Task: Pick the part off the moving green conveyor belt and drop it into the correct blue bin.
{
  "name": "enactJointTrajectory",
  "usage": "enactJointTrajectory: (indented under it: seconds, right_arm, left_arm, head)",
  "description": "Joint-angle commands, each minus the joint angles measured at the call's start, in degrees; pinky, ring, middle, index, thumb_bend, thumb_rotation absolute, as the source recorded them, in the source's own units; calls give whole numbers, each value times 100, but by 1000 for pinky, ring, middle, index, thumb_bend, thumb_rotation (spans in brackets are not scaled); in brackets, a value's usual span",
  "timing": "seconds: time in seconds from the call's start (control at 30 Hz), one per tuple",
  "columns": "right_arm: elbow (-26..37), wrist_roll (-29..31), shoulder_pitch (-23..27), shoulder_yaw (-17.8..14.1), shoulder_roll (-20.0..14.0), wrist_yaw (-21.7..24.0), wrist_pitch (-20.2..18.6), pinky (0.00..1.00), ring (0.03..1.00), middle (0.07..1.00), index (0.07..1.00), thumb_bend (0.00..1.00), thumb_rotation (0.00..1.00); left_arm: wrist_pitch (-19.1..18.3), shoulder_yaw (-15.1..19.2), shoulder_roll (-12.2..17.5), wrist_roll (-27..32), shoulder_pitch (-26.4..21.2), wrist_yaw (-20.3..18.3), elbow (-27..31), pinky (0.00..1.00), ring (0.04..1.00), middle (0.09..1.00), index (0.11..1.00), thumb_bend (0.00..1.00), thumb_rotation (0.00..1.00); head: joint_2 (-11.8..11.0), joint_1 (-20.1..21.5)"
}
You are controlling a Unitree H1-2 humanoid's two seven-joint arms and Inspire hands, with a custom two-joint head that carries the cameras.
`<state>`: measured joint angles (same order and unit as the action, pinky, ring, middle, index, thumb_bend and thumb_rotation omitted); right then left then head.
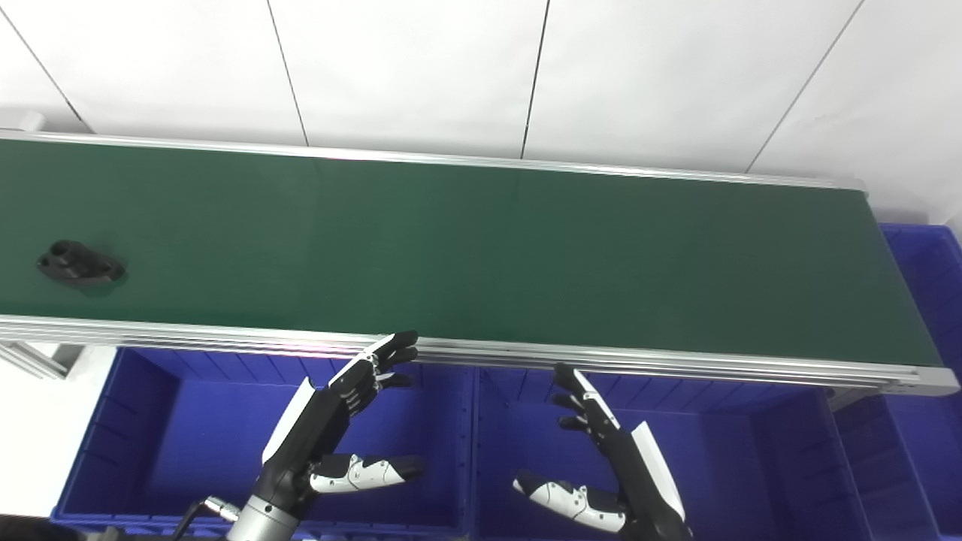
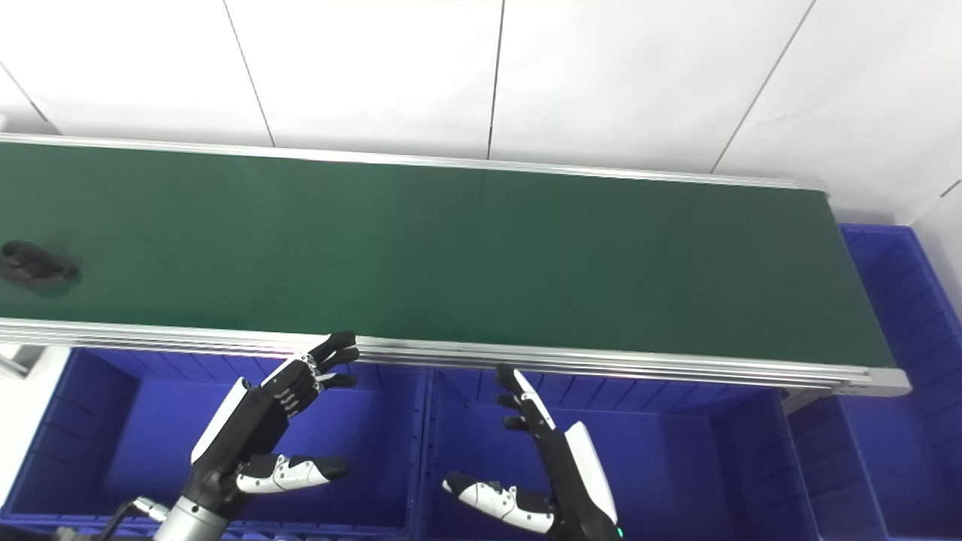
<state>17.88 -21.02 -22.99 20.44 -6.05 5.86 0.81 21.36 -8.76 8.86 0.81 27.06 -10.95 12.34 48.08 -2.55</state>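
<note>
Both hands, left hand (image 1: 323, 436) and right hand (image 1: 609, 466), hover with fingers spread, grasping nothing, above ribbed-walled blue bins (image 1: 120, 421). Matte green conveyor belt (image 1: 481, 255) runs between aluminium rails; black lugged part (image 1: 79, 264) lies far left.

I see white wall (image 1: 421, 68) across far side, made of large flat panels. Thin dark seams (image 1: 534, 75) split panels, running slanted from top down toward far silver rail (image 1: 451, 158). Light even and bright, soft glare on panels, no hard shadows. At near left, I see patch of white floor (image 1: 34, 443) and short piece of silver frame (image 1: 30, 359). At far right, white corner (image 2: 939, 203) with one dark seam.
</note>
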Motion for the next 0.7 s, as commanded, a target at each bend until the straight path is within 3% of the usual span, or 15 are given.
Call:
enactJointTrajectory:
  seconds: [0.0,0.23,0.4,0.67]
  right_arm:
    - [123,63,19,-22,64,-49,115,799,893,938,960,827,467]
    - [97,91,9,-76,93,-57,125,803,894,942,963,815,466]
    - [60,70,10,-78,115,-90,181,791,886,937,959,812,465]
    - [15,68,28,-79,94,-103,261,788,886,939,963,796,480]
  left_arm:
    - [50,-34,55,-29,-23,-43,167,779,887,921,886,678,361]
    - [-103,-83,119,-167,-2,-103,216,781,895,941,903,672,391]
    - [-461,-144,213,-368,13,-172,375,795,908,953,914,702,450]
    - [-825,-248,375,-654,8,-230,527,895,958,974,936,711,465]
  head:
    - [-45,-46]
    - [-121,-132]
    - [-169,-192]
    - [-278,-301]
